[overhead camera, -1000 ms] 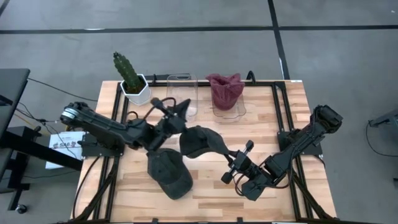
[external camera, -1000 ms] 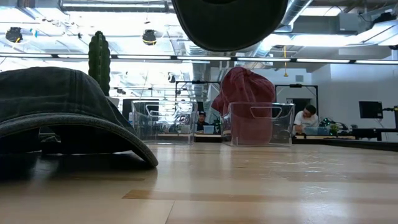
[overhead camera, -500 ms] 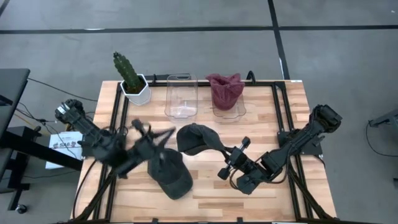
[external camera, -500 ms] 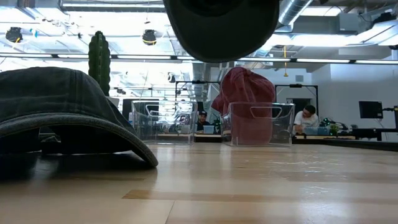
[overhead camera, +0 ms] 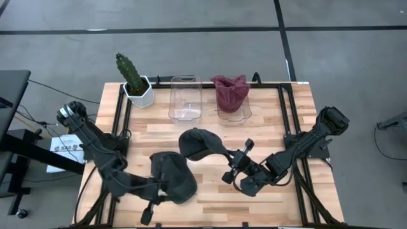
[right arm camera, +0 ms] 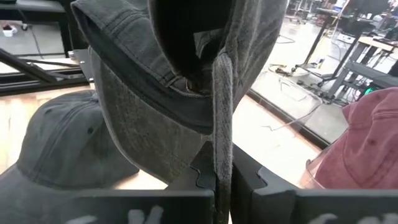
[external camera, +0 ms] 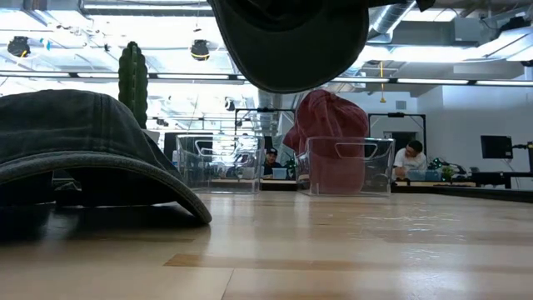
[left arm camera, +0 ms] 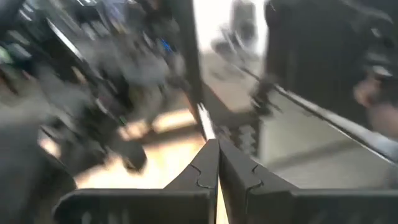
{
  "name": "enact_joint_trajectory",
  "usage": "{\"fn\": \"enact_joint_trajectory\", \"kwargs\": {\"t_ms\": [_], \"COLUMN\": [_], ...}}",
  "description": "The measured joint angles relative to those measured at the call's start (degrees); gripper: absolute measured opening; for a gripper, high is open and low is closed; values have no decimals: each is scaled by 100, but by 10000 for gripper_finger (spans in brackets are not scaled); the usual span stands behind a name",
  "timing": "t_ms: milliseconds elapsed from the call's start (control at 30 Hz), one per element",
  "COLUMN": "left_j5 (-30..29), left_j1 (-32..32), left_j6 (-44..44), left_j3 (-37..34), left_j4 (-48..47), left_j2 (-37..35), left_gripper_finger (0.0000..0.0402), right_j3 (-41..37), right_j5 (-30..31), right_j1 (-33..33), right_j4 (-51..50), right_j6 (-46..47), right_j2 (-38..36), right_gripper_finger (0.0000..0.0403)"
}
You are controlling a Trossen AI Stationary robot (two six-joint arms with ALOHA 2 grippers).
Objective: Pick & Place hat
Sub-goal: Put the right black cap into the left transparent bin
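1. The right gripper (right arm camera: 222,163) had its jaws clamped on the strap of a dark grey cap (overhead camera: 200,143), holding it in the air above the middle of the wooden surface (overhead camera: 210,191).
2. The left gripper (overhead camera: 147,212) was high above the surface's front edge, jaws closed on nothing.
3. A second grey cap (overhead camera: 173,179) lay flat on the surface below.
4. A maroon cap (overhead camera: 229,91) filled one clear bin (overhead camera: 234,113); the neighbouring clear bin (overhead camera: 185,100) and a potted cactus (overhead camera: 132,77) stood along the back.
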Motion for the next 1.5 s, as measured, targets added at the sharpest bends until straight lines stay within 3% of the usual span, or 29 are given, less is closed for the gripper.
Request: {"fn": "enact_joint_trajectory", "kwargs": {"t_ms": [100, 300, 667, 933, 1100, 1267, 1400, 1500], "left_j5": [538, 578, 564, 646, 907, 1301, 1860, 2036], "left_j1": [189, 581, 1404, 1713, 1713, 1713, 1685, 1639], "left_j6": [-574, -1201, -1251, -896, -734, -730, -478, -133], "left_j3": [-4, -4, -514, -974, -1167, -1382, -1455, -1469], "left_j4": [-821, -1862, -2012, -2077, -2077, -2124, -2137, -2139], "left_j2": [-60, -296, -1082, -1680, -1916, -2056, -2063, -2063], "left_gripper_finger": [8, 27, 97, 111, 112, 112, 112, 112], "right_j3": [2, 0, -220, -784, -1365, -2097, -2418, -2433], "right_j5": [-48, -157, -158, -277, -1008, -1897, -3061, -4135], "right_j1": [69, 271, 608, 705, 679, 651, 551, 400], "right_j4": [0, -2, 5, 471, 1624, 3903, 5149, 5272], "right_j6": [0, 0, 386, 1125, 1131, 212, -416, -493], "right_j2": [0, 0, -2, -2, -2, -2, -2, -2], "right_gripper_finger": [1, 1, 1, 1, 1, 1, 1, 1]}}
